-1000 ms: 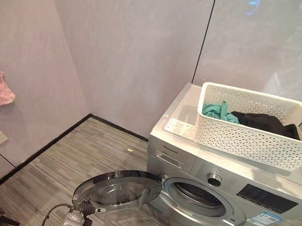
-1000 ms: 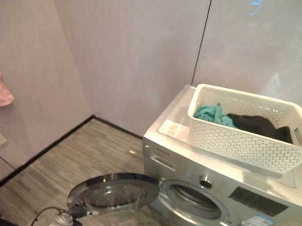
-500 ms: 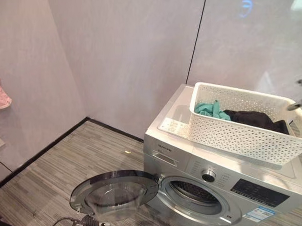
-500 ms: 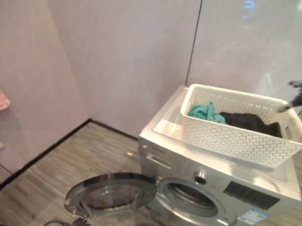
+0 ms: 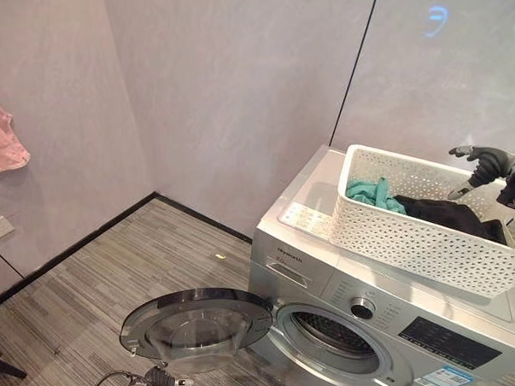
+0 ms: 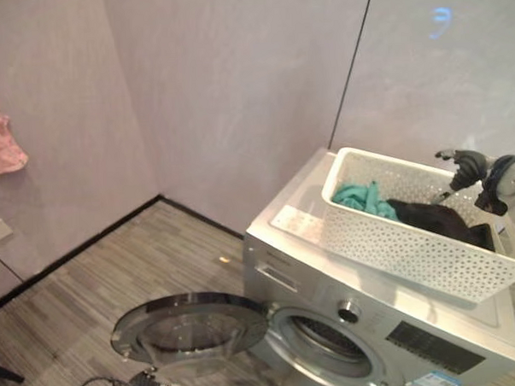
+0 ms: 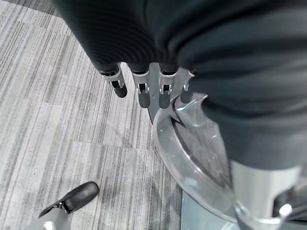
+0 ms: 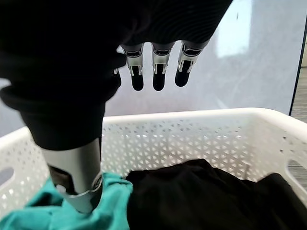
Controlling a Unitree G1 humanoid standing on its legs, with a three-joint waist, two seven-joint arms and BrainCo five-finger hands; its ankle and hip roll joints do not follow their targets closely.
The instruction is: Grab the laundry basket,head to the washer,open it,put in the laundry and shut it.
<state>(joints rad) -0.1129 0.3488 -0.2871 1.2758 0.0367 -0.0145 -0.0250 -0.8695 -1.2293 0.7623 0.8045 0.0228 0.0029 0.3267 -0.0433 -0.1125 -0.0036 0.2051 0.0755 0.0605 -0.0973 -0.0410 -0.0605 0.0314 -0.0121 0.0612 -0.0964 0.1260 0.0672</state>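
Laundry (image 5: 446,210), a teal piece beside a black one, lies in the white laundry basket (image 5: 413,237), which sits on top of the washer (image 5: 374,325). The round door (image 5: 195,324) already hangs wide open over the striped floor (image 5: 90,277). A second ago no hand was over the basket; now the right hand (image 5: 483,162) has come in above its far rim, fingers (image 8: 154,79) relaxed and holding nothing. That suggests the loading step is starting, with a garment to be picked next. The left hand (image 7: 148,88) hangs low just beside the door, fingers straight and empty. A pink cloth (image 5: 0,136) hangs on the left wall.
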